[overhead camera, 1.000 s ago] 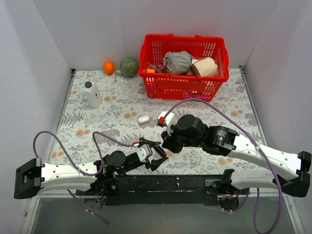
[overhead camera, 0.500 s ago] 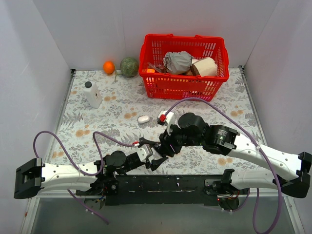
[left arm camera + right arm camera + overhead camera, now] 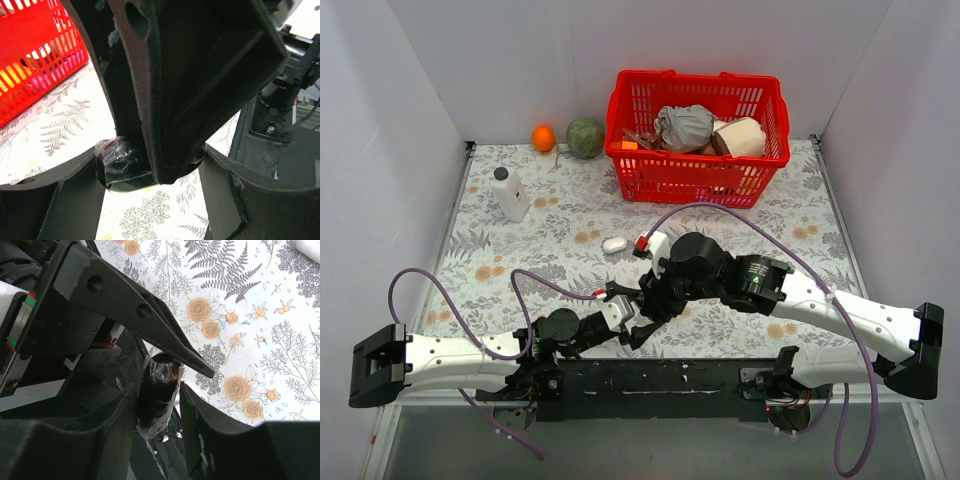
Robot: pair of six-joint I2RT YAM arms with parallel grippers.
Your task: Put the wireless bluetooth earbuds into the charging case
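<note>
The white charging case lies shut on the floral table, behind both grippers. No earbuds show. My left gripper grips a black oval object in clear plastic wrap, held just above the table. In the left wrist view the object spans the gap between my left fingers. My right gripper reaches in from the right. In the right wrist view it stands open around the wrapped object, which rests against one finger with a small gap to the other.
A red basket with wrapped items stands at the back; it also shows in the left wrist view. A white bottle with a black cap stands at the left. An orange and a green ball sit by the back wall.
My right gripper has moved left and down to the left gripper and now straddles the wrapped black object. The left arm has barely moved.
</note>
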